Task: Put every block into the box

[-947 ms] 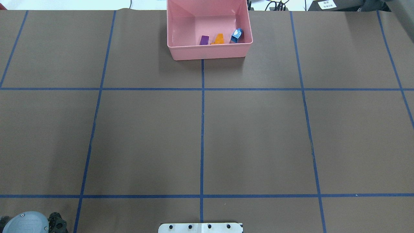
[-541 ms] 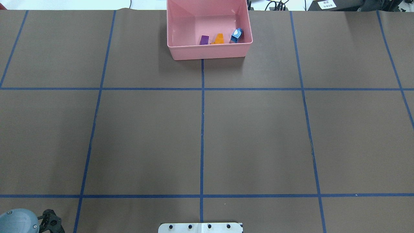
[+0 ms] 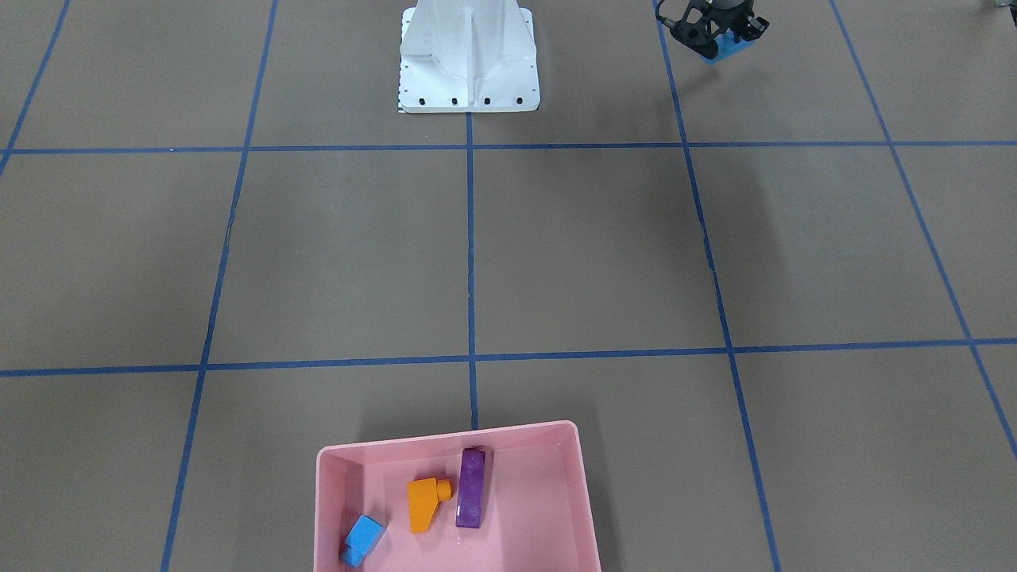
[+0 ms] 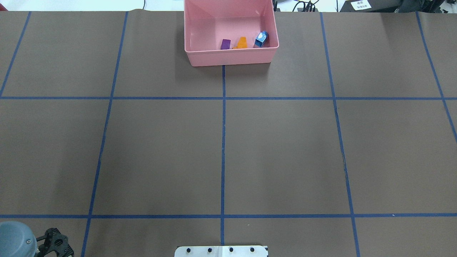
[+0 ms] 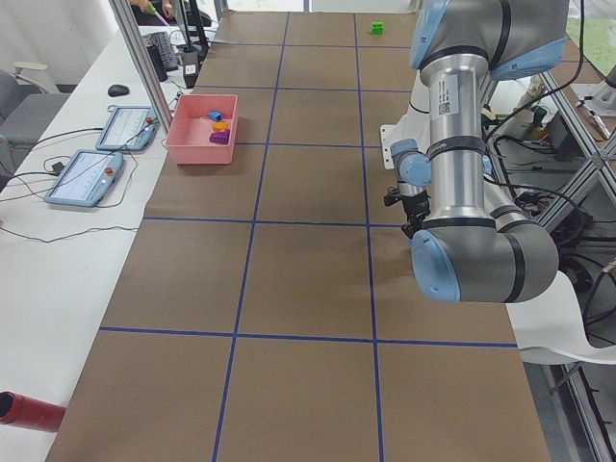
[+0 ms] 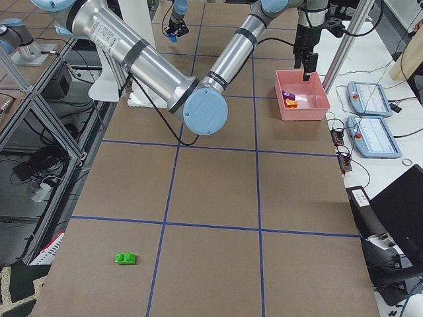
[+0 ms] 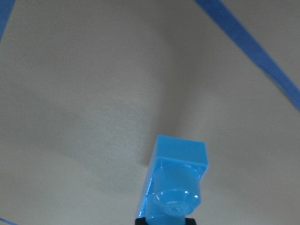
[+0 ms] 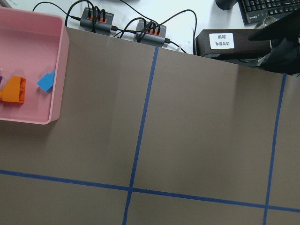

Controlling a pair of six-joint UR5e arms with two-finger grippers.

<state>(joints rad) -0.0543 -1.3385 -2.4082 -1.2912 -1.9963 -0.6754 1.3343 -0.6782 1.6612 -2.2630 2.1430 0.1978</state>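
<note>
Left gripper [image 3: 717,38] pinches long blue block [image 7: 178,187]; right gripper [image 6: 307,71] over box, open. You cross whole counter [image 4: 285,160] to pink box [image 4: 232,59]: lift high, clear rim, drop beside purple block [image 3: 471,486], orange block [image 3: 425,502], sm. blue cube [image 3: 364,539].

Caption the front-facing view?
Orange block, purple block and blue cube in the box; left gripper at another blue block.

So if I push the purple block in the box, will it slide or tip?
Likely slides: the purple block lies flat lengthwise on the box floor. Glossy, so probably slippery to grasp. Looks rigid and light.
</note>
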